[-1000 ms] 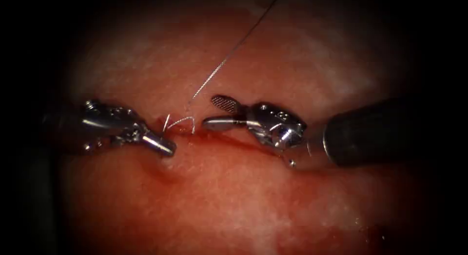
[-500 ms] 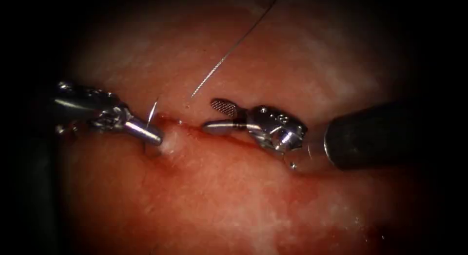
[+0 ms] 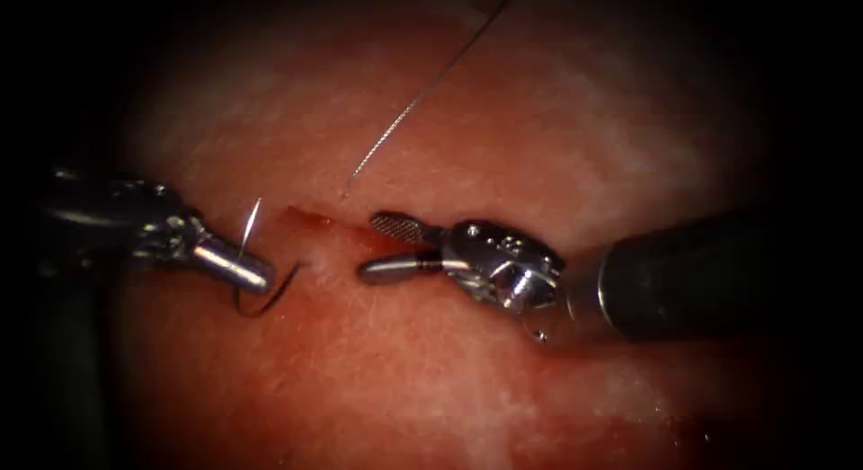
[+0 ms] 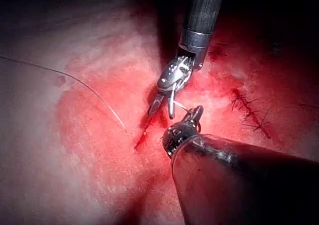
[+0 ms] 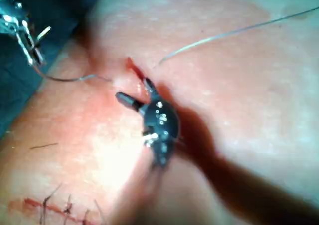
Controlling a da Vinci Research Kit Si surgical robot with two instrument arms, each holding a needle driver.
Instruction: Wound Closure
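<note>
My left tool [image 3: 235, 269] is shut on the curved needle [image 3: 251, 224] near its middle. It holds the needle free of the tissue [image 3: 431, 380], just left of the cut's [image 3: 310, 220] left end. The needle's bright tip points up and its dark rear curves below the jaws. A short dark thread [image 5: 75, 78] trails from the needle into the tissue at the cut. My right tool [image 3: 378, 247] lies over the cut with its jaws open and nothing in them. In the right wrist view its jaws [image 5: 135, 91] spread beside the cut. The left tool [image 5: 22, 33] shows there too.
A long pale thread [image 3: 422, 93] runs from the top of the endoscope view down into the tissue just above the cut. Red fluid lines the cut. A row of finished dark stitches [image 4: 249, 108] lies farther along the tissue, also seen as stitches [image 5: 65, 205].
My left tool has drawn the needle out of the tissue and moved left with it, the thread following. The right tool, jaws still open, shifted slightly down and left.
</note>
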